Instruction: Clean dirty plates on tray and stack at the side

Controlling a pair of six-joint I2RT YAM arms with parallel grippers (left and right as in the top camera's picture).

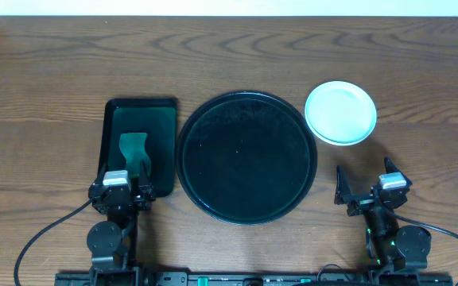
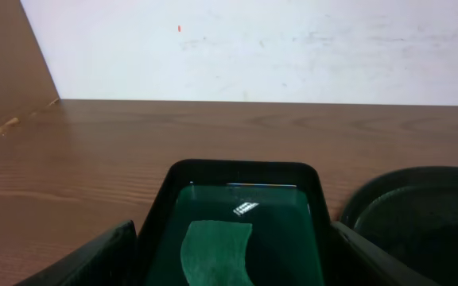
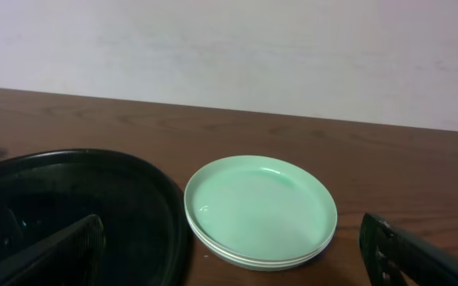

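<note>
The round black tray (image 1: 246, 156) lies mid-table with nothing on it; its rim shows in the left wrist view (image 2: 420, 202) and the right wrist view (image 3: 78, 199). The pale-mint plates (image 1: 340, 112) sit in one stack on the table just right of the tray, and the top plate (image 3: 261, 208) looks clean. My left gripper (image 1: 124, 176) hangs open over the near end of the small rectangular tray, nothing between its fingers (image 2: 94, 258). My right gripper (image 1: 366, 181) stands open short of the stack, empty, one finger (image 3: 420, 254) at the right.
A small black rectangular tray (image 1: 111, 127) left of the round tray holds a green sponge (image 1: 133, 148), seen in the left wrist view as the sponge (image 2: 217, 250). A white wall runs along the table's far edge. Cables trail by both arm bases.
</note>
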